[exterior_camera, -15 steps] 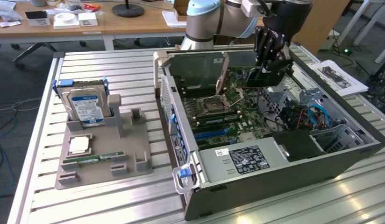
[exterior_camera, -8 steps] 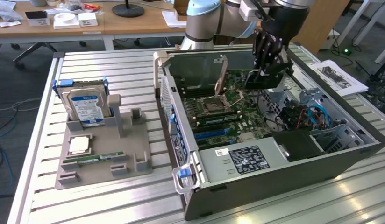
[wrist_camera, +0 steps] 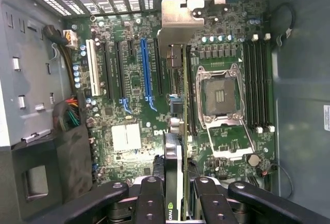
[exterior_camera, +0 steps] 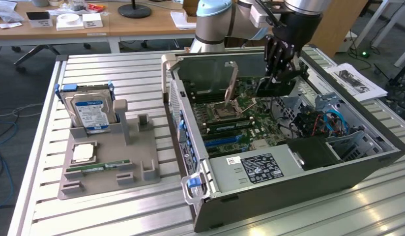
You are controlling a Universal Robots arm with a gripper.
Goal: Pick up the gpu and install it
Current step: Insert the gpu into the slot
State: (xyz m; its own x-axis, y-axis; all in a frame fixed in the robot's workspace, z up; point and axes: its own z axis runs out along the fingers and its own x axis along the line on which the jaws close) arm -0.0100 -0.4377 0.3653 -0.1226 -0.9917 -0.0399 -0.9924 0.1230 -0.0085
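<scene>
Slatted metal table (exterior_camera: 124, 69): parts tray (exterior_camera: 124, 147) on the exterior view's left, open computer case (exterior_camera: 307, 182) to its right.
Inside the case the gripper (exterior_camera: 281, 77) has its jaws narrowed onto the gpu (exterior_camera: 271, 89), held on edge above the motherboard (wrist_camera: 129, 136), seemingly unseated. To do it well, I judge: keep the card upright, with its edge squared over the blue slot (wrist_camera: 146, 69).

Count on inspection: one gripper (wrist_camera: 175, 185), one gpu (wrist_camera: 173, 152). One open case (exterior_camera: 288, 167) with one motherboard (wrist_camera: 131, 87), bearing one CPU socket (wrist_camera: 219, 96), more than four memory slots (wrist_camera: 256, 79), one blue slot (wrist_camera: 146, 66) and one white slot (wrist_camera: 93, 69). One grey tray (exterior_camera: 133, 157), carrying one hard drive (exterior_camera: 91, 110), one CPU (exterior_camera: 83, 153) and one RAM stick (exterior_camera: 98, 168).
</scene>
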